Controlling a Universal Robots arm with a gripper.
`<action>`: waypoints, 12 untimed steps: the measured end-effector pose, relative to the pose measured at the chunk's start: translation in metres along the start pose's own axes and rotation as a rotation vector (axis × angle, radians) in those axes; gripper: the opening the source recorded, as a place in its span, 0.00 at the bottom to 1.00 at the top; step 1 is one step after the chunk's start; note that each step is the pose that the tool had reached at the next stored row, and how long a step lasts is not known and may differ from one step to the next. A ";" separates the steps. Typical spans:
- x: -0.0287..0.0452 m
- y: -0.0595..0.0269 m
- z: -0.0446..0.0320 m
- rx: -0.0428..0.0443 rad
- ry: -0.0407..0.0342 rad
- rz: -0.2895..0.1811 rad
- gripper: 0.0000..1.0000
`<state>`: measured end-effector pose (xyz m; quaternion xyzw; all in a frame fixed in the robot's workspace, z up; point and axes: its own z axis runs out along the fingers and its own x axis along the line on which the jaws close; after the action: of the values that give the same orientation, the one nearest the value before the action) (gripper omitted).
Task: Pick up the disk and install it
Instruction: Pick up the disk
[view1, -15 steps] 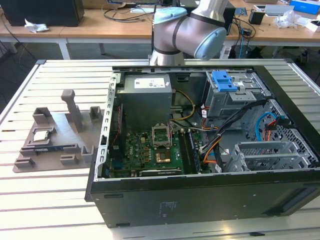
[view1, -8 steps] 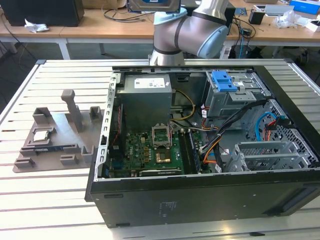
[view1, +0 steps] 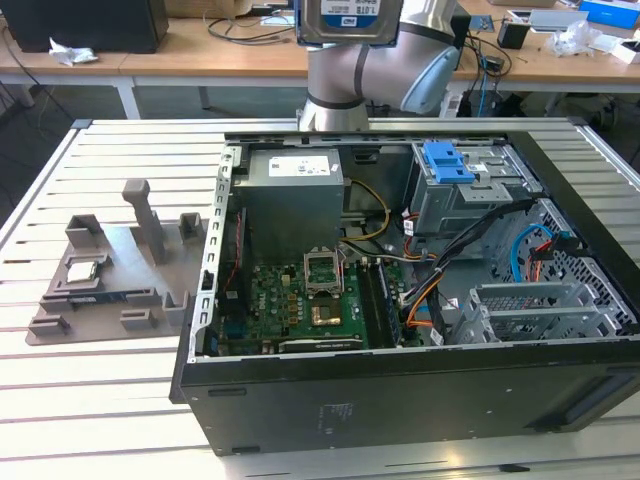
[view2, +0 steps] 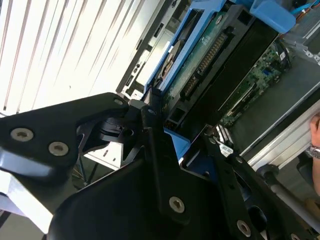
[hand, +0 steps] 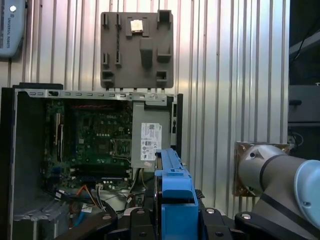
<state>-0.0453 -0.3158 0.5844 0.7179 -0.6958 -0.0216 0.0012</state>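
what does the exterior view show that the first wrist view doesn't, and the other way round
Exterior view: the disk with its labelled face showing, raised in front of the arm, a blue bracket in the drive cage, and desks behind. First wrist view: the disk edge-on, its blue rail clamped in the gripper. Both: the open case, motherboard, grey tray and arm.

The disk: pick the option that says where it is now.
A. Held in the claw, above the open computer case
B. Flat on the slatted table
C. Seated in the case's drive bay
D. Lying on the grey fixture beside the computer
A: in the exterior view the disk hangs high over the open computer case, and in the first wrist view the claw is shut on it.
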 end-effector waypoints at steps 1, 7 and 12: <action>0.0001 -0.0029 0.0013 0.0000 -0.0001 0.000 0.36; 0.0013 -0.0275 0.0123 -0.0006 0.0002 0.000 0.36; 0.0021 -0.0455 0.0222 -0.0020 0.0008 0.000 0.36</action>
<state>-0.0004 -0.3158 0.5607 0.7180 -0.6957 -0.0220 0.0022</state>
